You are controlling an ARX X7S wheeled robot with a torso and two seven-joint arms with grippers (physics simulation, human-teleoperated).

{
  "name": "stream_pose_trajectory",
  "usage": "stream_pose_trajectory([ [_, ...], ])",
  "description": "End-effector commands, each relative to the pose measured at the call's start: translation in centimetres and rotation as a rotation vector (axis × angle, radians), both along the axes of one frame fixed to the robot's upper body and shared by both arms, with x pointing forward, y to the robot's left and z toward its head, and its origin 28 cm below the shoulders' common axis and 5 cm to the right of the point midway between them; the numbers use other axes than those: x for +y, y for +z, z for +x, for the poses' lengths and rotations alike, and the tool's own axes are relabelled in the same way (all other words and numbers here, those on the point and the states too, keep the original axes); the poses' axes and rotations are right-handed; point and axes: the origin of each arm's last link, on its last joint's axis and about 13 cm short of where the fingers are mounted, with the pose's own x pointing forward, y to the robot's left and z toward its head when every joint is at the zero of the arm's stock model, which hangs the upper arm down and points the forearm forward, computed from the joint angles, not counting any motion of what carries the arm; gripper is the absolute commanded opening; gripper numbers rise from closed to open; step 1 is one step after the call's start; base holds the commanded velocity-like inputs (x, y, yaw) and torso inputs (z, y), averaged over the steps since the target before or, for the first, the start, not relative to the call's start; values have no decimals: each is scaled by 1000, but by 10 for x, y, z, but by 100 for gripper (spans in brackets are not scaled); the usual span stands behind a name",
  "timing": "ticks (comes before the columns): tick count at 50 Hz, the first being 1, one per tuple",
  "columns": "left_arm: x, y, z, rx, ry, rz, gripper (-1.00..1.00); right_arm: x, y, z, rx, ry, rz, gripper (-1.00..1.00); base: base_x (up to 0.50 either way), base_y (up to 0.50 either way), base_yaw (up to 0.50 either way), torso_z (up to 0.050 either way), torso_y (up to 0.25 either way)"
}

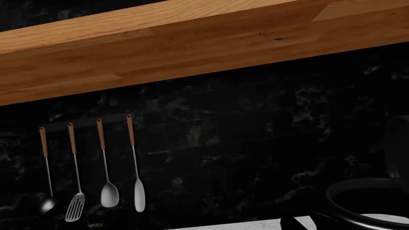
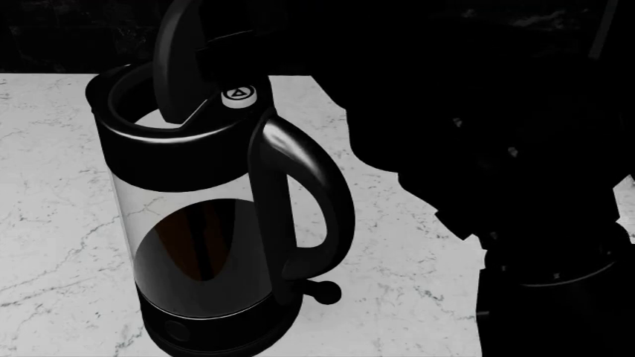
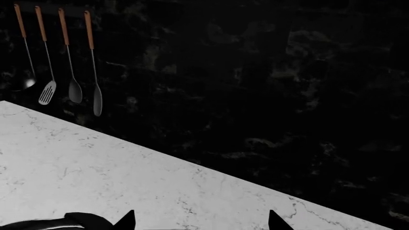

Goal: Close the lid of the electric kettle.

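Note:
The electric kettle (image 2: 198, 223) stands on the white marble counter, a clear glass cylinder with a black base, a black collar and a loop handle (image 2: 312, 201). Its round black lid (image 2: 178, 59) stands upright, open, hinged beside the white button (image 2: 238, 94). In the left wrist view the collar's rim (image 1: 364, 203) shows close by, with the raised lid's edge (image 1: 397, 139) above it. One dark fingertip (image 1: 292, 224) of my left gripper shows; the other is lost against the black wall. My right gripper (image 3: 201, 223) is open and empty over the counter.
A large black mass (image 2: 496, 149) fills the right of the head view; I cannot make out its parts. Several utensils (image 1: 105, 163) hang on the black backsplash under a wooden shelf (image 1: 191, 43). They also show in the right wrist view (image 3: 64, 57).

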Motion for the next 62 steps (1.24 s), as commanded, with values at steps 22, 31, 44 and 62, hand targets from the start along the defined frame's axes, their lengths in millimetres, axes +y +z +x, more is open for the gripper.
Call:
stream_pose_trajectory([
  [22, 11, 1, -1, -33, 48, -68, 100, 32, -29, 21, 106, 60, 86, 100, 0, 0, 0, 0, 0],
  [31, 12, 0, -1, -32, 50, -67, 100, 40, -39, 32, 123, 74, 76, 100, 1, 1, 2, 0, 0],
  [44, 15, -2, -1, -30, 54, -75, 100, 43, -7, 26, 27, 83, 68, 100, 1, 0, 1, 0, 0],
  [62, 6, -5, 3, -15, 28, -66, 100, -3, -4, -104, -208, 86, 85, 100, 0, 0, 0, 0, 0],
])
